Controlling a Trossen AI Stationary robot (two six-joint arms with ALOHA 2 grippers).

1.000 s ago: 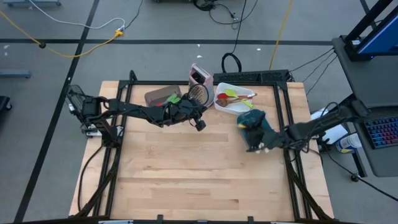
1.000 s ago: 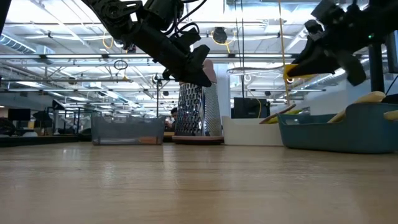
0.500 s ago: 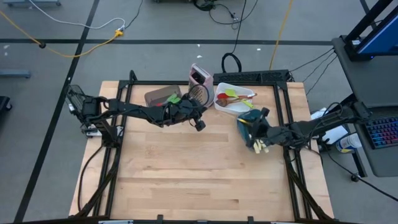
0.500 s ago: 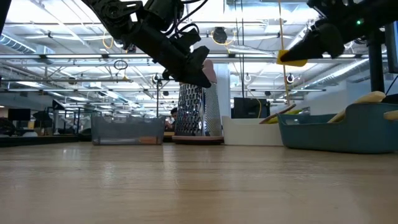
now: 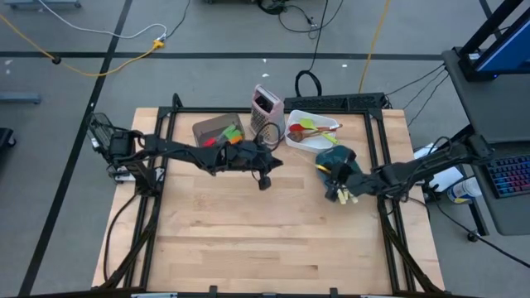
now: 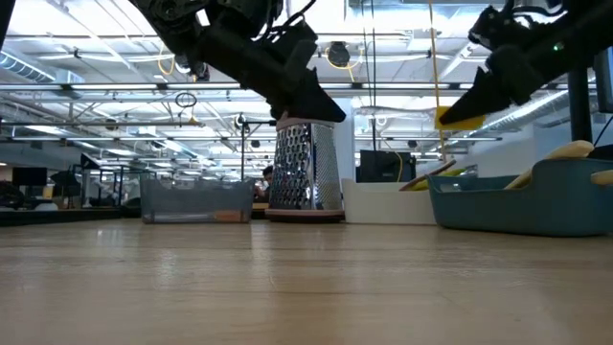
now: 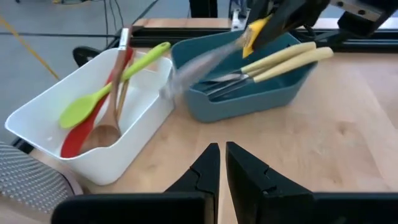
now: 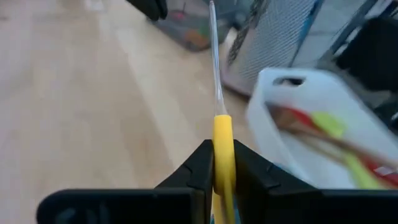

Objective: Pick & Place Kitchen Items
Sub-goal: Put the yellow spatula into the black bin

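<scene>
Left tool has moved off grater.

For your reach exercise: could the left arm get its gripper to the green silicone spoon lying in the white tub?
Probably yes. The left gripper, shut and empty, hangs facing the open white tub; the green silicone spoon lies partly under the wooden spoon's handle. It must open first.

Yellow-handled spatula: clear slim blade, pinched at the handle between dark fingers, raised above the teal bin.
Green spoon, red spoon, wooden spoon: lying together, slanted, in the white tub, handles leaning on its far rim.
Two cream-handled knives: side by side in the teal bin, handles propped over its rim, blades down inside.
Small red, green and orange pieces: in the grey tray, too small to tell apart.
</scene>
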